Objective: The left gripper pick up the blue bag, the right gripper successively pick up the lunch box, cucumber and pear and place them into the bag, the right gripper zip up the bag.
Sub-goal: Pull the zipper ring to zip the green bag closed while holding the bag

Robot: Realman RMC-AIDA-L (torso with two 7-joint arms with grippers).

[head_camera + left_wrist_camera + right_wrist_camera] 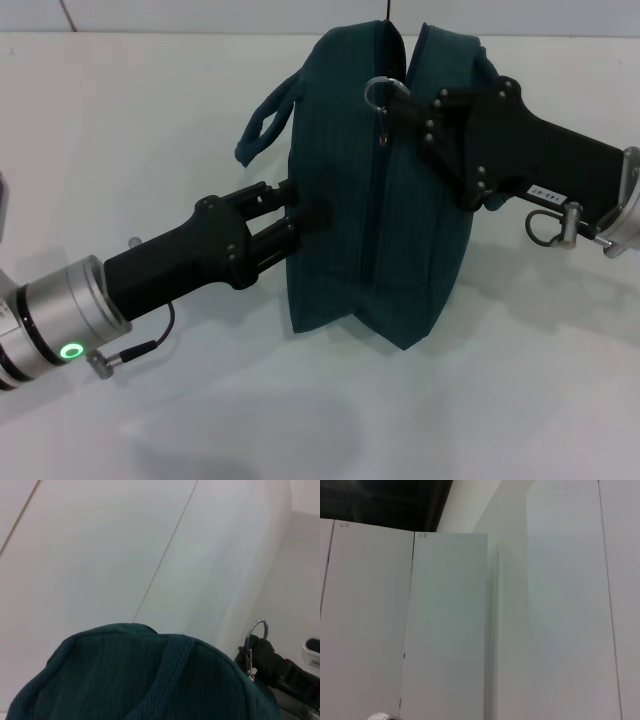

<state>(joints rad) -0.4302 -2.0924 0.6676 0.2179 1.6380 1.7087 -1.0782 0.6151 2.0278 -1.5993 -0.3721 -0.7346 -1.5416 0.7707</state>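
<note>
While the left tool (pixel 300 225) closes on the blue bag (pixel 385 190), the right tool (pixel 405 105) pinches its zip-pull (pixel 382 95).

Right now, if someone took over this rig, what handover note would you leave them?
Left gripper: pressed against the blue bag's side; grip hidden.
Right gripper: at the zip-pull ring near the bag's top, fingers look closed on it.
Bag stands upright on the white table; seam looks mostly zipped.
Lunch box, cucumber, pear: not visible, presumably inside.
Left: finish zip, release.
</note>
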